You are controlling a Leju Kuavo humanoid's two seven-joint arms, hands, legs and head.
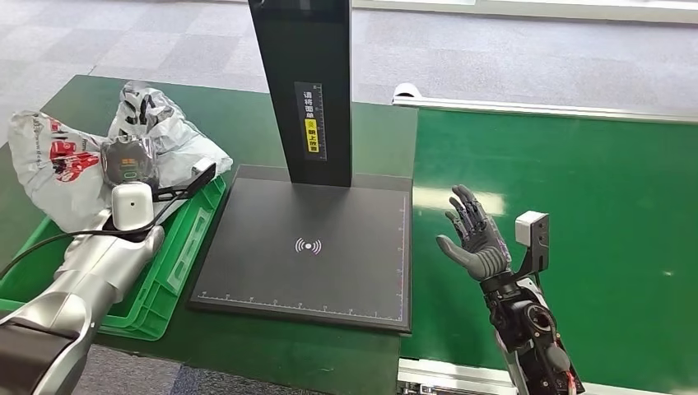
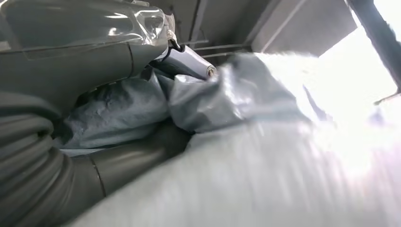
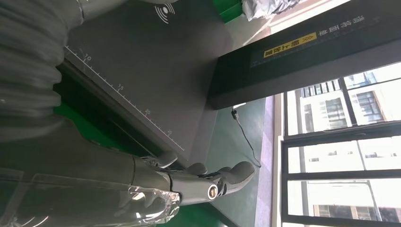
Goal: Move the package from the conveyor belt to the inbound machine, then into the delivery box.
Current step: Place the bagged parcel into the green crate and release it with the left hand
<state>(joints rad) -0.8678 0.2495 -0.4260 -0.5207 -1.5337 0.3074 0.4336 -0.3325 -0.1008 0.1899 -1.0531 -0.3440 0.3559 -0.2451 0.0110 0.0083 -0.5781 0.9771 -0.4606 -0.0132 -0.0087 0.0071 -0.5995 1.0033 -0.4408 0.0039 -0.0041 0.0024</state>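
- The robot's left hand point(image 1: 125, 164) reaches over a green plastic delivery box point(image 1: 177, 255) at the left of the green counter point(image 1: 247, 123).
- That hand is pressed into a crumpled grey and white plastic package point(image 1: 177, 140), which it holds up above the box.
- In the left wrist view the hand's fingers point(image 2: 187, 61) and thumb are closed around folds of the package point(image 2: 227, 99), so it has hold of the bag.
- The package has red print point(image 1: 53, 156) on its left part.
- To the right of the box sits the inbound machine: a flat dark scanning plate point(image 1: 313, 247) with a wireless symbol at its middle and ruler marks along its edges.
- A tall black post point(image 1: 304, 82) with a yellow label rises from the back of the plate.
- The robot's right hand point(image 1: 473, 234) is raised over the green conveyor belt point(image 1: 593, 214), just right of the plate.
- Its fingers point(image 1: 467, 210) are spread apart, palm facing the plate, and it holds nothing.
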